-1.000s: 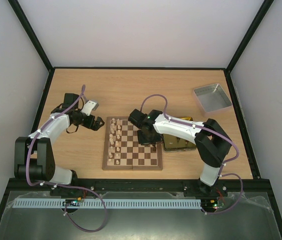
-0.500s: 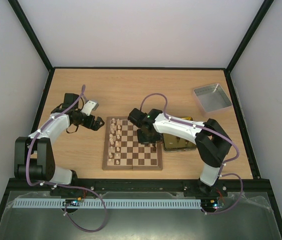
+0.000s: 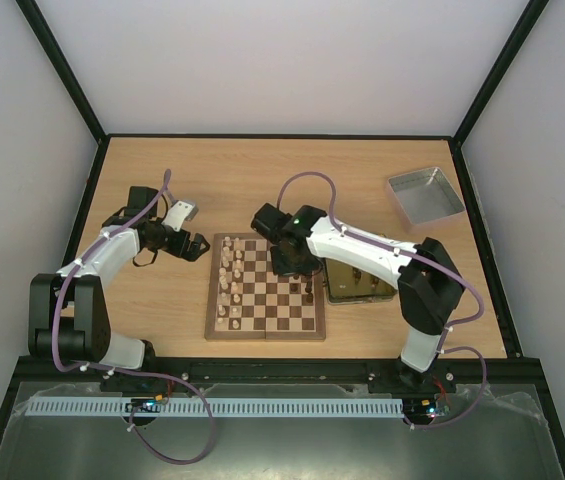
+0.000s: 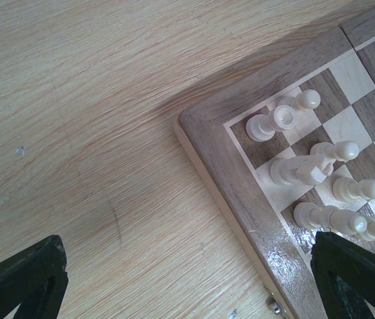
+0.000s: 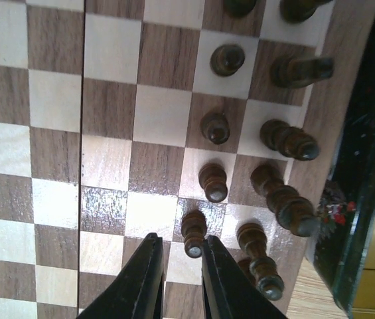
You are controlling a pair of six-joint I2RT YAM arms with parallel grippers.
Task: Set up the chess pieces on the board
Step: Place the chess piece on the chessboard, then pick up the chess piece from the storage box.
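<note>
Change is showing only on the right side. The right arm [image 3: 362, 255] is now reaching further left and further from its base than a second ago. Its wrist is sitting over the far middle of the board [image 3: 267, 332], and more of the gold tin [image 3: 360, 287] beside the board is lying uncovered. The left arm [image 3: 112, 250] is staying where it was, and the pale pieces [image 3: 229, 280] are standing in the same two files at the board's left edge.

The right gripper [image 5: 180, 240] is hanging over the dark pieces [image 5: 216, 126] along the board's right side, its jaws parted only a sliver and clamping nothing. A dark pawn [image 5: 193, 232] is standing on the board below the fingertips, clear of both fingers. The left gripper [image 4: 187, 244] is hovering over the table [image 4: 74, 100] by the board's far left corner, spread wide and holding nothing.

From above, the right arm is covering most of the dark pieces. In the right wrist view the frame edge is cutting off the topmost dark pieces, and a black-edged thing beside the board is proving hard to identify.
</note>
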